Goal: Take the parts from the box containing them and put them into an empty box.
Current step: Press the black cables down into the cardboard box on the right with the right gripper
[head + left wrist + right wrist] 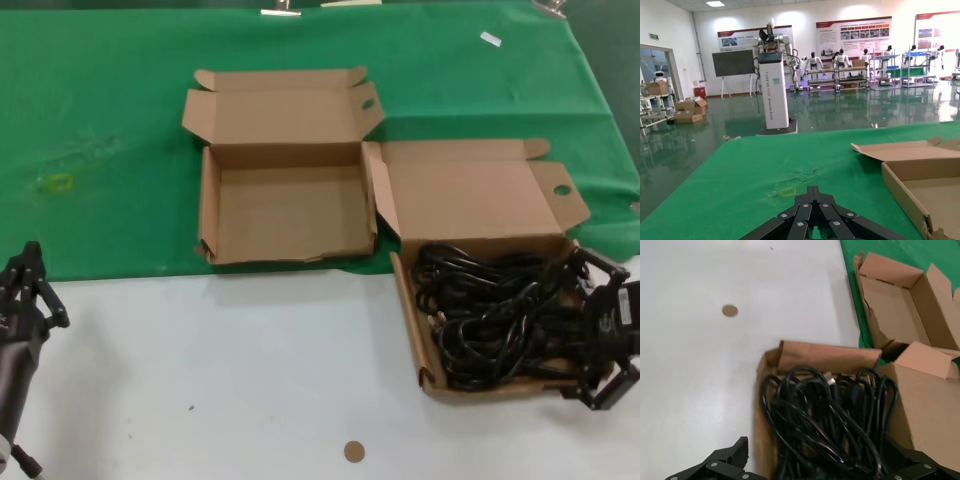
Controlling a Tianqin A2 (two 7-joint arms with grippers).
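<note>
Nearest, the right gripper (608, 335) hangs with fingers spread wide at the outer edge of the straight-walled brown cardboard box (408, 312) holding the tangled thin black power cords (495, 312). The left gripper (25, 290) sits parked at the near left, its fingers closed. Farther back, on the green cloth (100, 130), the bare wavy-fronted brown cardboard box (209, 205) lies open.

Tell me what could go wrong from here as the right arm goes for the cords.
1. The cords lie tangled in one heap, so lifting one bundle may drag others out.
2. The full box sits loose on the white table; snagged cords could shift it.
3. The open right gripper hangs at the box's outer wall and could catch the cardboard.

The left gripper waits far from the empty box.
</note>
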